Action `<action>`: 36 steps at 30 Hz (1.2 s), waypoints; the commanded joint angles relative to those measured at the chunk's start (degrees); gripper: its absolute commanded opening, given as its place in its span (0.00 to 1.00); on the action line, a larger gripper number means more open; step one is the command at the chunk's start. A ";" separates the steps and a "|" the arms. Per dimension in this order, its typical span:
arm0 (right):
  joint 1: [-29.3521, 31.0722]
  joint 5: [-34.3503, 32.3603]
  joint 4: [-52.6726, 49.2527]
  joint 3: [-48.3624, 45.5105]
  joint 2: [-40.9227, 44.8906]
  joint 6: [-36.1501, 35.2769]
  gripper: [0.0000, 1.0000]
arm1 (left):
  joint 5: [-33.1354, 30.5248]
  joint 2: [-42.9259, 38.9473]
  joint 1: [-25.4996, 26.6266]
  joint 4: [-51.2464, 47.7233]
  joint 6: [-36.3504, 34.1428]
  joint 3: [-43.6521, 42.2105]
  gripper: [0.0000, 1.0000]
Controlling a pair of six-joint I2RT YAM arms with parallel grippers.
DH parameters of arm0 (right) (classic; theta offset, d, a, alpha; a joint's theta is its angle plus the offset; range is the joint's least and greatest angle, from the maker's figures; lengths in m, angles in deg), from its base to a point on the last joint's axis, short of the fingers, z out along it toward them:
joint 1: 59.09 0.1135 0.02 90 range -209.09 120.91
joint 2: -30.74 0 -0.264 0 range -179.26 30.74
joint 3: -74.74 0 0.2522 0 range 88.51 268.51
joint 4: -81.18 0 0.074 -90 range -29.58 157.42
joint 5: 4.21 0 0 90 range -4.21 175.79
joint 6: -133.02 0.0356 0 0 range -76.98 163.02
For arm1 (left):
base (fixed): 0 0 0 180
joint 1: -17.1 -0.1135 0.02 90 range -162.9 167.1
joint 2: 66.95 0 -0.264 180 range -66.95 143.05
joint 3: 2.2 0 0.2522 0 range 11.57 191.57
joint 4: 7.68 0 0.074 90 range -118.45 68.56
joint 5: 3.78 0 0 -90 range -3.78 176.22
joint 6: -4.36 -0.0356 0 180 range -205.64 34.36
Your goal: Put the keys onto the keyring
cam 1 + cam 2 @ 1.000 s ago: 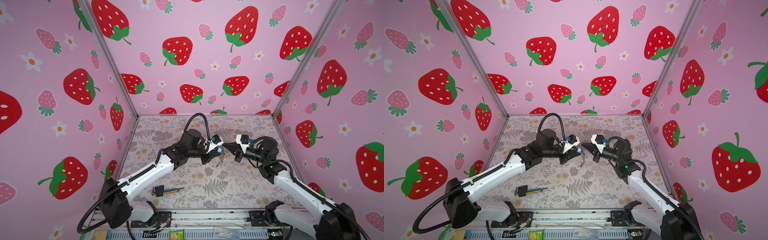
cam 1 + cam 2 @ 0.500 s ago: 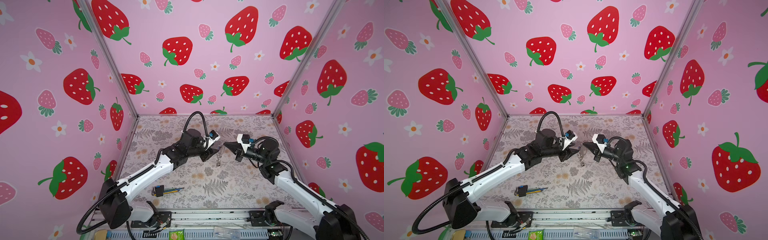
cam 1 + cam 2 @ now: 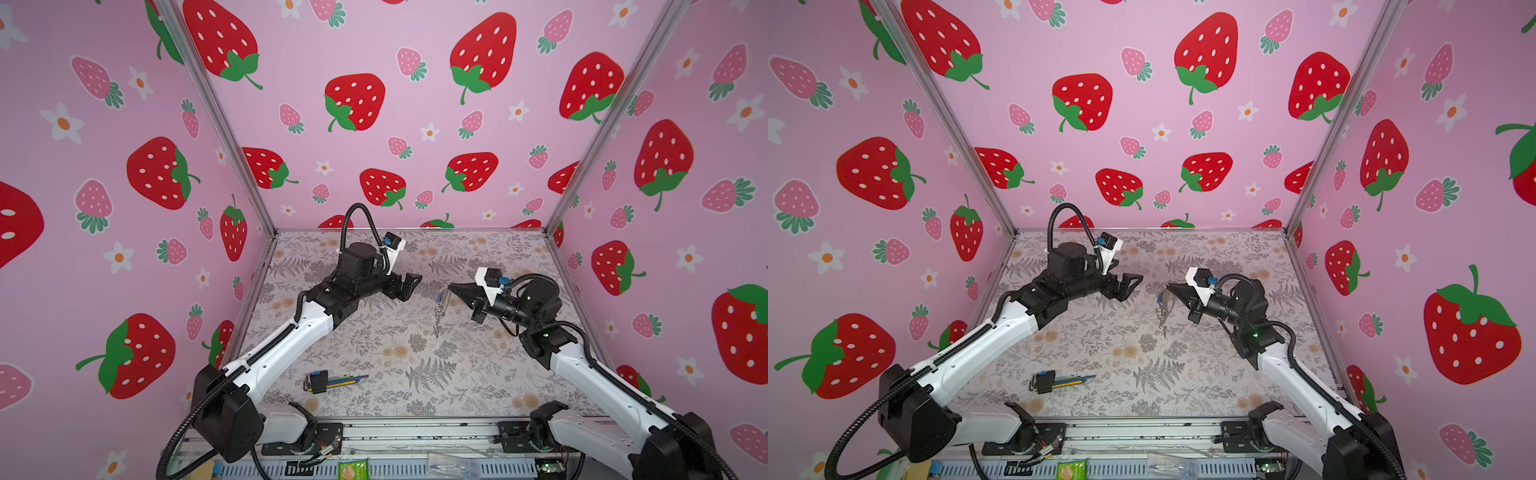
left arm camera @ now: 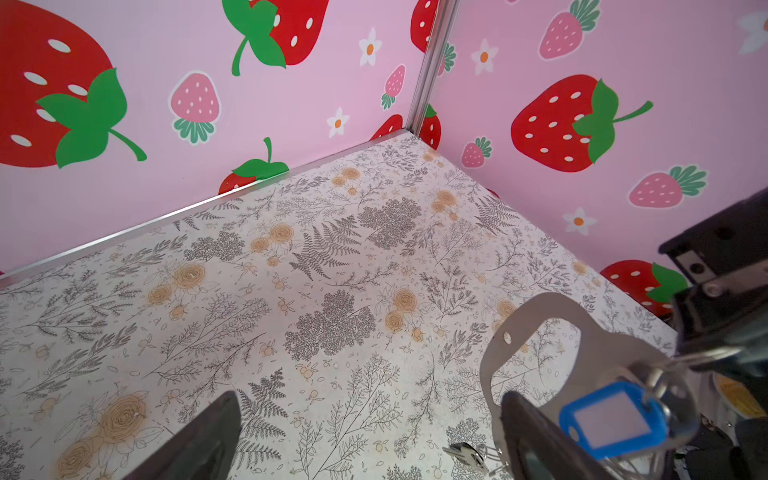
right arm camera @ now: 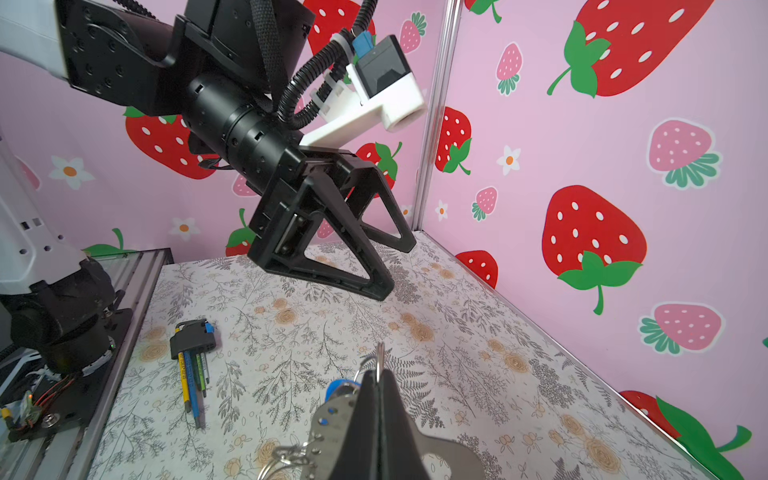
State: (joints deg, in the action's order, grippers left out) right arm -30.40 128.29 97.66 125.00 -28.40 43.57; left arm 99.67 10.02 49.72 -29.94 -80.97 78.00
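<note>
Right end effector [image 3: 451, 286] clamped on keyring [image 4: 544, 305], left end effector [image 5: 397, 268] wide apart, keys [image 3: 437, 326] dangling below, partly hidden

keyring [image 5: 440, 452] cut off at the edge, keys [image 3: 438, 311] too small

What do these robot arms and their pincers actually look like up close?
The left arm and right arm have white shells with black joints and bases. A ribbed black hose runs along each. The left gripper and right gripper are black, with tapering triangular fingers; the left's are visibly open frames. On each wrist sits a white camera mount with a blue plug.
</note>
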 commanded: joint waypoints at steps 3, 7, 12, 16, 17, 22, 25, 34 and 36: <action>-0.30 -0.62 1.14 2.89 0.57 2.15 0.00 | -0.91 -2.97 1.35 6.33 4.65 -4.57 0.99; -0.30 -0.94 0.96 3.31 0.51 2.87 0.00 | -3.73 -5.73 5.42 11.31 -0.71 -9.18 0.99; -0.30 -0.95 1.14 3.74 0.29 3.49 0.00 | -8.55 -6.15 10.06 13.51 -5.51 -10.73 0.89; -0.30 -0.92 1.14 4.14 0.16 3.84 0.00 | -7.81 -6.17 11.09 14.55 -6.19 -11.30 0.80; -0.30 -0.93 1.05 4.29 0.16 3.98 0.00 | -8.04 -6.28 11.43 15.10 -6.55 -11.56 0.79; -0.30 -0.92 1.05 4.28 0.08 4.08 0.00 | -7.30 -6.14 12.27 17.17 -7.84 -12.30 0.74; -0.31 -0.90 1.05 4.41 -0.08 4.13 0.00 | -6.19 -5.56 12.63 17.18 -8.54 -11.87 0.72; -0.30 -0.51 1.31 4.29 -0.36 4.45 0.00 | -6.67 -3.73 13.53 16.90 -9.07 -10.15 0.68; -0.30 -0.43 1.31 4.36 -0.36 4.54 0.00 | -7.12 -3.17 13.61 17.41 -8.81 -9.68 0.66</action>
State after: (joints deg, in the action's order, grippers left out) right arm -30.40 127.37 97.13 127.49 -28.83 47.29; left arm 92.83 5.98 63.10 -14.64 -89.36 65.80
